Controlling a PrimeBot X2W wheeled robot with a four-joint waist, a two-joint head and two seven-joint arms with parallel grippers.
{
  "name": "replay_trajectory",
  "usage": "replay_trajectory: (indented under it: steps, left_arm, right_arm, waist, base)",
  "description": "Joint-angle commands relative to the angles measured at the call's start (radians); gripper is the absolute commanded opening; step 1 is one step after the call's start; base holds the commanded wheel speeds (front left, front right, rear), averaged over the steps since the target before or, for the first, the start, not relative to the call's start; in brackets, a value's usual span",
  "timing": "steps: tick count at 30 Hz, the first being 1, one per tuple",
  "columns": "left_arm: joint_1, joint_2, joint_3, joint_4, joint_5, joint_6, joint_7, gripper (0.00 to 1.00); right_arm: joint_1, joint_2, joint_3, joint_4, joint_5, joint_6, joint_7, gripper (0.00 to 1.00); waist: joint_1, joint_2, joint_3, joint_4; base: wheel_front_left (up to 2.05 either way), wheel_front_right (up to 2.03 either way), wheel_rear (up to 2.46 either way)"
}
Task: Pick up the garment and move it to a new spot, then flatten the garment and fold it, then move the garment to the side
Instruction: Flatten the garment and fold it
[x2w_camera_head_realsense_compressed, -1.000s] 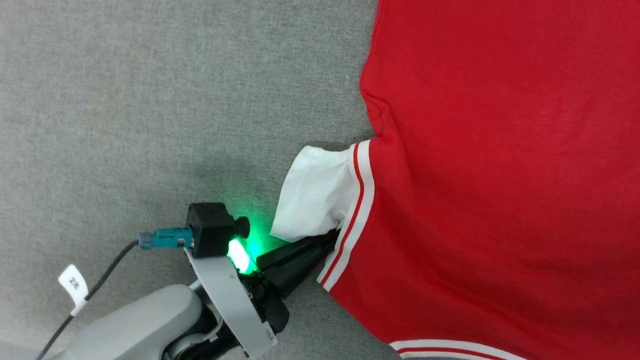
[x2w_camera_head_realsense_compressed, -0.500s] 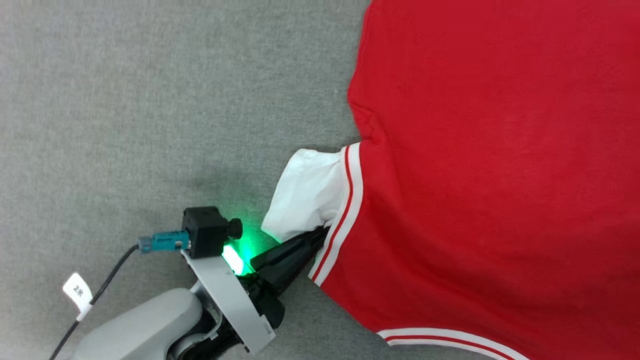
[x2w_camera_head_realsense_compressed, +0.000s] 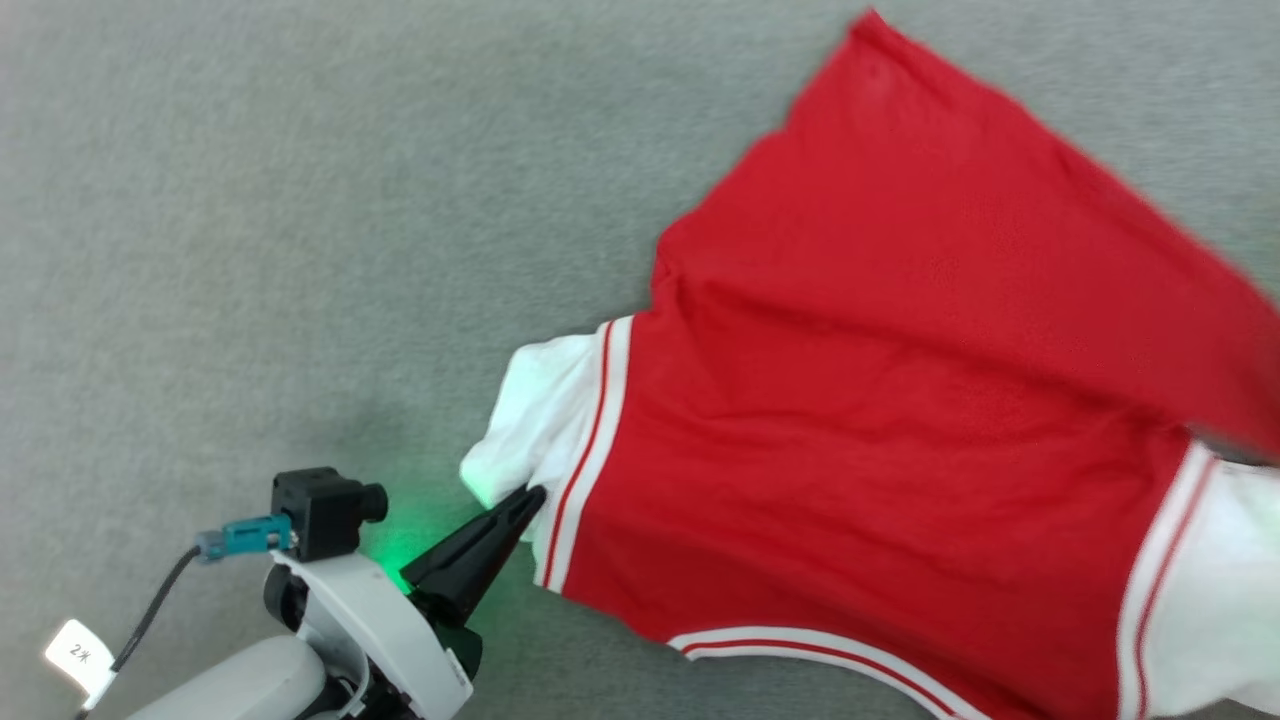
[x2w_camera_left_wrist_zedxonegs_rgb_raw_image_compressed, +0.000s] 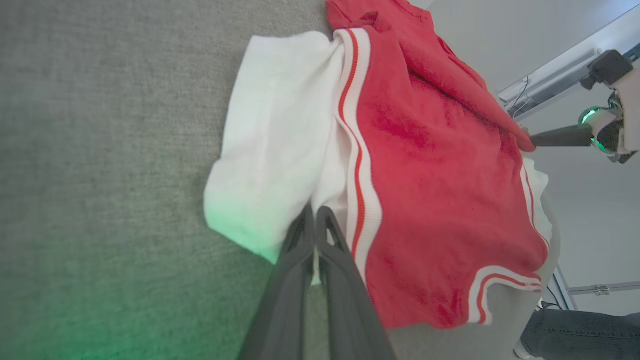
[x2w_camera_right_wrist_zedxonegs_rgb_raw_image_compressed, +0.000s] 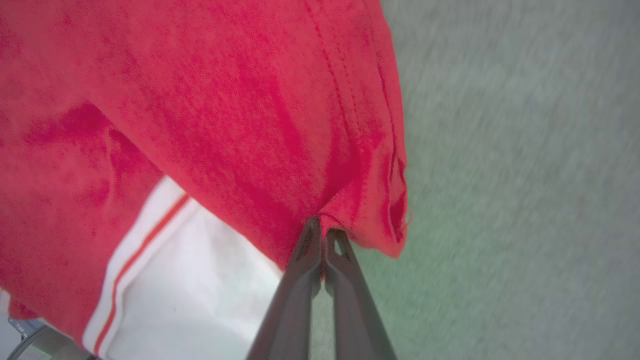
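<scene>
The left gripper (x2w_camera_left_wrist_zedxonegs_rgb_raw_image_compressed: 315, 216) has its two dark fingers pinched together on the white sleeve (x2w_camera_left_wrist_zedxonegs_rgb_raw_image_compressed: 270, 150) of the garment (x2w_camera_head_realsense_compressed: 880, 420), just beside the red-and-white stripe trim (x2w_camera_left_wrist_zedxonegs_rgb_raw_image_compressed: 356, 165). The right gripper (x2w_camera_right_wrist_zedxonegs_rgb_raw_image_compressed: 322, 226) is likewise closed, nipping a fold of red cloth near a stitched edge. The garment spreads between the two grips over a grey felt-like surface (x2w_camera_head_realsense_compressed: 250, 250), tinged green near the left wrist. Past the surface's edge, the left wrist view shows a pale wall (x2w_camera_left_wrist_zedxonegs_rgb_raw_image_compressed: 480, 30), a white rail (x2w_camera_left_wrist_zedxonegs_rgb_raw_image_compressed: 550, 75) with cables, and a leg in blue jeans (x2w_camera_left_wrist_zedxonegs_rgb_raw_image_compressed: 575, 332)
</scene>
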Motion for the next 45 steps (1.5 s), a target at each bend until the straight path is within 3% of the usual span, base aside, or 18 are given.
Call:
replay_trajectory:
  steps: [1,10,19,20,21,22,28,33,37,41,45]
  left_arm:
    - [0.014,0.007,0.009,-0.006,0.0,0.01,-0.005,0.0]
    - [0.02,0.019,0.028,-0.027,0.016,0.03,-0.006,0.0]
    - [0.001,0.008,0.038,-0.018,0.024,0.027,-0.007,0.0]
    - [0.001,0.007,0.037,-0.016,0.026,0.026,-0.007,0.0]
    - [0.001,0.005,0.037,-0.014,0.027,0.025,-0.007,0.0]
    - [0.003,0.004,0.037,-0.012,0.026,0.023,-0.007,0.0]
    - [0.022,-0.003,0.041,-0.006,0.025,0.018,-0.008,0.0]
    - [0.036,-0.017,0.046,-0.004,0.037,0.013,-0.008,0.0]
    - [0.024,-0.035,0.044,-0.008,0.054,0.008,-0.008,0.0]
    - [-0.004,-0.059,0.041,-0.003,0.07,-0.002,-0.004,0.0]
    - [-0.033,-0.087,0.03,0.015,0.08,-0.015,0.006,0.0]
  right_arm:
    - [0.093,-0.004,-0.016,-0.036,0.01,-0.002,-0.022,0.0]
    - [0.444,0.079,-0.048,-0.181,-0.029,-0.001,-0.069,0.0]
    - [0.553,0.22,-0.042,-0.26,-0.12,-0.001,-0.058,0.03]
    - [0.548,0.231,-0.055,-0.264,-0.135,-0.001,-0.073,0.36]
    - [0.546,0.24,-0.065,-0.266,-0.147,-0.001,-0.08,0.58]
    - [0.549,0.243,-0.071,-0.272,-0.155,-0.001,-0.083,1.0]
    - [0.596,0.222,-0.189,-0.325,-0.155,-0.002,-0.091,1.0]
    - [0.674,0.196,-0.401,-0.426,-0.127,-0.002,-0.063,1.0]
    - [0.631,0.193,-0.556,-0.489,-0.134,-0.001,-0.042,1.0]
    - [0.456,0.207,-0.562,-0.483,-0.174,-0.001,-0.078,1.0]
    - [0.214,0.232,-0.414,-0.376,-0.26,-0.002,-0.099,1.0]
  waist:
    - [0.0,0.0,-0.055,-0.059]
    - [0.0,0.0,-0.06,-0.098]
    - [0.0,0.0,-0.045,-0.111]
    - [0.0,0.0,-0.045,-0.112]
    - [0.0,0.0,-0.045,-0.113]
    - [0.0,0.0,-0.046,-0.114]
    - [0.0,0.0,-0.054,-0.113]
    - [0.0,0.0,-0.058,-0.099]
    - [0.0,0.0,-0.045,-0.073]
    - [0.0,0.0,-0.015,-0.044]
    - [0.0,0.0,0.019,-0.01]
  base:
    - [0.0,0.0,0.0]
    - [0.0,0.0,0.0]
    - [0.0,0.0,0.0]
    - [0.0,0.0,0.0]
    - [0.0,0.0,0.0]
    - [0.0,0.0,0.0]
    - [0.0,0.0,0.0]
    - [0.0,0.0,0.0]
    - [0.0,0.0,0.0]
    - [0.0,0.0,0.0]
    - [0.0,0.0,0.0]
